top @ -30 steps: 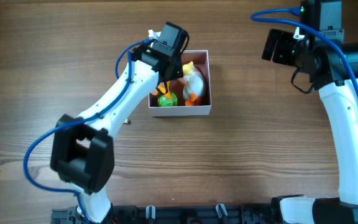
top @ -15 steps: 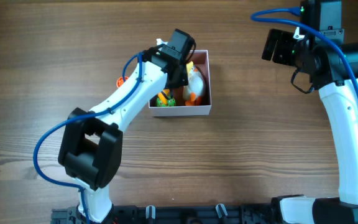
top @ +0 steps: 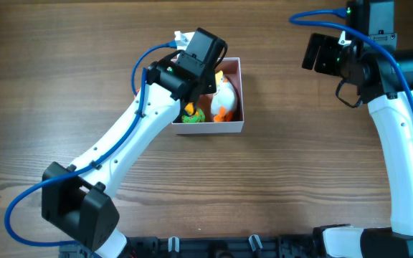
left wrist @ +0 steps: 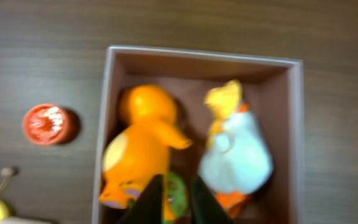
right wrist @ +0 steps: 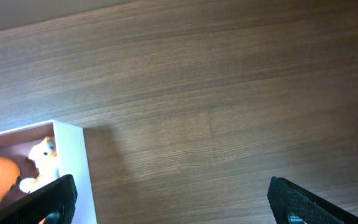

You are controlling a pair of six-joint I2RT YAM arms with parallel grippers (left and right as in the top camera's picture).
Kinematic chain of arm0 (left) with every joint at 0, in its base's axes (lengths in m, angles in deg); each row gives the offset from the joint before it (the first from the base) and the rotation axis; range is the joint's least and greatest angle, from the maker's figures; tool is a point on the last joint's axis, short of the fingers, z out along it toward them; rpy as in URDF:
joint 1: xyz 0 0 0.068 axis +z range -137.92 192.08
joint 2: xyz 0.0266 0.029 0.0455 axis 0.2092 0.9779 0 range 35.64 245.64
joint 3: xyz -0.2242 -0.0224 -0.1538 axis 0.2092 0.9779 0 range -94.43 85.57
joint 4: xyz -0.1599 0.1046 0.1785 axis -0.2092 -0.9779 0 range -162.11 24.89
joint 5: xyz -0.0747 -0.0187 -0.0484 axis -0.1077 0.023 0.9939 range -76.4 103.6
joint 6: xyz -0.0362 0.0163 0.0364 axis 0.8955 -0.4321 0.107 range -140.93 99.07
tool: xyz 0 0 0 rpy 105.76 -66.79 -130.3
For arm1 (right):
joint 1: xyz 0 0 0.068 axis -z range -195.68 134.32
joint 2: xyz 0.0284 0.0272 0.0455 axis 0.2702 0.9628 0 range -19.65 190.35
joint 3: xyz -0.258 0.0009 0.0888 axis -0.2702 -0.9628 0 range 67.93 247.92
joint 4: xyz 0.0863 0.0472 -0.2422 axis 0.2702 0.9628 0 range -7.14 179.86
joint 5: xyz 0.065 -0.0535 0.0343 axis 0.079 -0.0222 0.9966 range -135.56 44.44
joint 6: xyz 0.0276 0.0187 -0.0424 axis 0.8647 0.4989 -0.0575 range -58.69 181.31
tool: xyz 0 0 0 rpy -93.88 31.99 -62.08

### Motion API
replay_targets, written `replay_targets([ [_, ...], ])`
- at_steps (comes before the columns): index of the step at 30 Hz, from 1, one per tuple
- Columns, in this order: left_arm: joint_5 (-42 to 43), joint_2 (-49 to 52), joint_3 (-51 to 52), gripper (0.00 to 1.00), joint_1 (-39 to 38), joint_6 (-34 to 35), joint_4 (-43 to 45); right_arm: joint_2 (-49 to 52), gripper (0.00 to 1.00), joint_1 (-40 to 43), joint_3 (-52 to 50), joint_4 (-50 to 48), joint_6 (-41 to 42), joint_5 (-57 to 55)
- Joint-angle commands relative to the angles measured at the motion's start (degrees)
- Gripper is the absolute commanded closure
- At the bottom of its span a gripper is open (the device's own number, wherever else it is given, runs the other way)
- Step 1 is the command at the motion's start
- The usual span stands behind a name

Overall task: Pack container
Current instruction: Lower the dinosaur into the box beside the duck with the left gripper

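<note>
left gripper (left wrist: 178, 186) shifted, barely parted, hold unclear, over square open-topped container (left wrist: 204, 55), right gripper (right wrist: 173, 199) wide, empty

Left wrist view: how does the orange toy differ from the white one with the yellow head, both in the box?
The orange plastic animal toy is orange with a pale yellow patch and purple marks on its feet; the white plastic duck toy has a yellow head and orange feet. The orange toy looks somewhat broader than the white duck. Here the orange toy is on the left side, the white duck on the right. Both lie side by side inside the square white-walled container.
</note>
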Motion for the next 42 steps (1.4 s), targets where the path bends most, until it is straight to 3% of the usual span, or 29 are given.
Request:
replay_targets([
  [1, -3.7, 1.6, 0.0, 0.43, 0.2, 0.0, -3.0, 0.3, 0.00, 0.0, 0.0, -0.2, -0.3, -0.8],
  [4, -3.7, 3.9, 0.0, 0.36, 0.8, 0.1, -3.4, 0.3, 0.00, 0.0, 0.0, -0.2, -0.3, -0.8],
  [10, -3.0, 7.6, 0.0, 0.36, 2.4, 0.1, -3.3, 0.3, 0.00, 0.0, 0.0, -0.2, -0.3, -0.8],
  [18, 0.0, 7.9, 0.0, 0.28, 2.5, 0.0, -2.6, 0.3, 0.00, 0.0, 0.0, -0.2, -0.3, -0.8],
  [20, 1.3, 8.1, 0.0, 0.34, 2.5, 0.0, -2.2, 0.3, 0.00, 0.0, 0.0, -0.2, -0.3, -0.8],
  [24, 1.3, 9.5, 0.0, 0.58, 2.5, -2.0, -2.2, 0.3, 0.00, 0.0, 0.0, -0.2, -0.3, -0.8],
  [25, 1.3, 9.7, 0.0, 0.58, 2.5, -3.6, -2.3, 0.3, 0.00, 0.0, 0.0, -0.2, -0.3, -0.8],
  [28, 1.3, 10.1, 0.0, 0.39, 2.5, -4.7, -2.5, 0.3, 0.00, 0.0, 0.0, -0.2, -0.3, -0.8],
  [32, 1.3, 10.1, 0.0, 0.39, 2.5, -4.7, -3.1, 0.3, 0.00, 0.0, 0.0, -0.2, -0.3, -0.8],
  [35, 1.3, 10.1, 0.0, 0.50, 2.5, -4.8, -3.3, 0.3, 0.00, 0.0, 0.0, -0.2, -0.3, -0.8],
  [36, 1.3, 10.1, 0.0, 0.63, 2.5, -4.7, -3.3, 0.3, 0.00, 0.0, 0.0, -0.2, -0.3, -0.8],
  [37, 1.3, 10.1, 0.0, 0.67, 2.5, -4.7, -3.4, 0.3, 0.00, 0.0, 0.0, -0.2, -0.3, -0.8],
  [40, 1.3, 10.1, 0.0, 0.96, 2.5, -4.7, -3.7, 0.3, 0.00, 0.0, 0.0, -0.2, -0.3, -0.8],
  [42, 1.3, 10.1, 0.0, 0.96, 2.4, -4.7, -3.8, 0.3, 0.00, 0.0, 0.0, -0.2, -0.3, -0.8],
])
